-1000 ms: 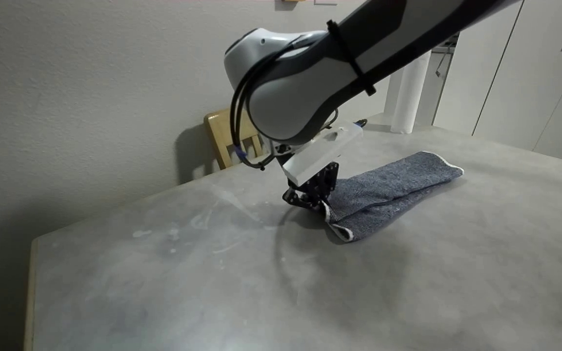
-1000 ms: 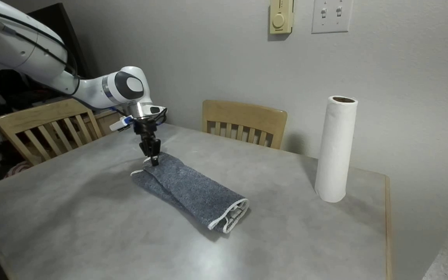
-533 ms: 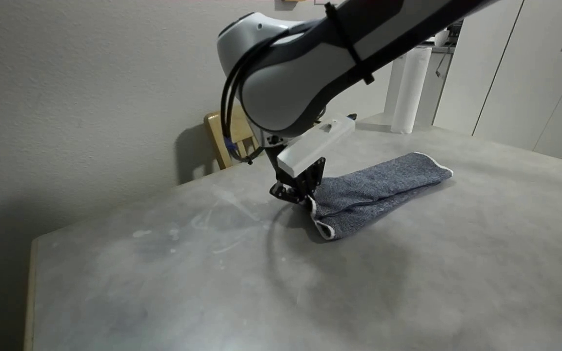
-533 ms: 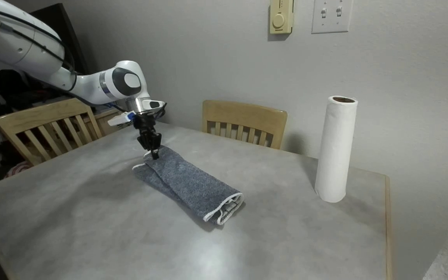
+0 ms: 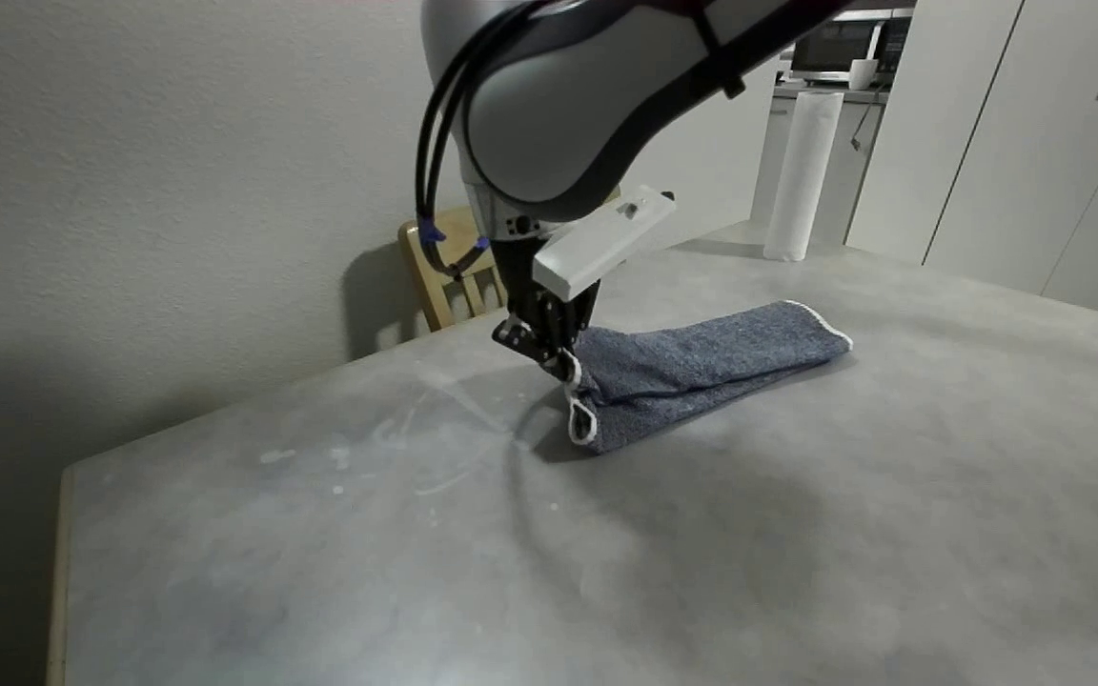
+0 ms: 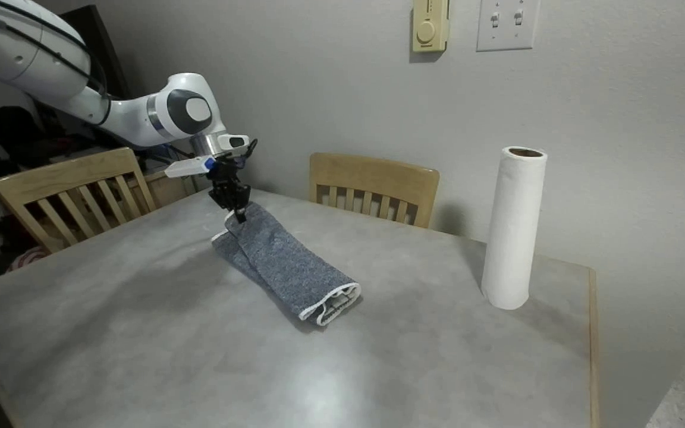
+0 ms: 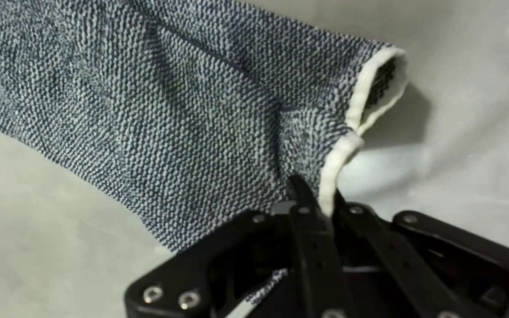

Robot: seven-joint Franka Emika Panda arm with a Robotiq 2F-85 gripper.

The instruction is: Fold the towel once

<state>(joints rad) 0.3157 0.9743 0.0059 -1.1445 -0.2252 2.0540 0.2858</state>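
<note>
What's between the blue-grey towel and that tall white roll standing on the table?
Just bare grey tabletop lies between the towel and the white roll; both exterior views show that stretch.

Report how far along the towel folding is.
Only just starting: the blue-grey cloth towel with white trim is still lying as a long strip. In hand: the black two-fingered gripper is shut on that trim at one end. Remaining, probably: lifting the held end, carrying it over the rest of the towel, then letting go.
</note>
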